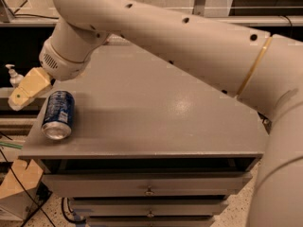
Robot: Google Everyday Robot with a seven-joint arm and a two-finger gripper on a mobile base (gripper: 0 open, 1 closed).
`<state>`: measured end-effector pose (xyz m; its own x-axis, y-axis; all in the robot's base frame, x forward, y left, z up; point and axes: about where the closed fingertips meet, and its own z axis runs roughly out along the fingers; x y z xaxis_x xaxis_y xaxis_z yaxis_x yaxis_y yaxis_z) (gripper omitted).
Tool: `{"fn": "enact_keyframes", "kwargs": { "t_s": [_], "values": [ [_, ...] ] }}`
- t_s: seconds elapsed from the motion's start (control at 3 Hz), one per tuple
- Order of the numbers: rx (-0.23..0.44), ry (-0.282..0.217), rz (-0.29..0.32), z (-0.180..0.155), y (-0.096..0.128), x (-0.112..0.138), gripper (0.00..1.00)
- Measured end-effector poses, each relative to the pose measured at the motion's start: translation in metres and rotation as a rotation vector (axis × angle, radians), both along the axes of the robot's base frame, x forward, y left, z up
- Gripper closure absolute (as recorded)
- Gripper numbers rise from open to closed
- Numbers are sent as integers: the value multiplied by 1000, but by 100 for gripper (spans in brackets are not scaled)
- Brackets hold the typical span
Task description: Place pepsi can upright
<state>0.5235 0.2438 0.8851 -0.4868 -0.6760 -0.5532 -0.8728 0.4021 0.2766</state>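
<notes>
The pepsi can (58, 114) is blue with white lettering and lies on its side near the front left corner of the grey table (156, 112), its silver end facing the front edge. My gripper (26, 90), with tan fingers, hangs just left of the can's far end, over the table's left edge. It does not hold the can. The white arm sweeps across the view from the right and hides the table's back part.
A small white pump bottle (14, 75) stands on a shelf left of the table. Drawers (149, 190) run under the tabletop. A cardboard box (19, 183) and cables lie on the floor at lower left.
</notes>
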Motion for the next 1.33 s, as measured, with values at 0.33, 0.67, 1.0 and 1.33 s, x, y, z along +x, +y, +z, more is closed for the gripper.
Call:
{"fn": "enact_keyframes", "kwargs": {
  "t_s": [0.33,0.67,1.0,1.33],
  "values": [
    [-55,35,-52,-22,-1,4,0],
    [-108,60,-108,-38,-12,5,0],
    [-160,70,-123,-49,-16,0,18],
    [-177,50,-125,-42,-18,-3,41]
  ]
}}
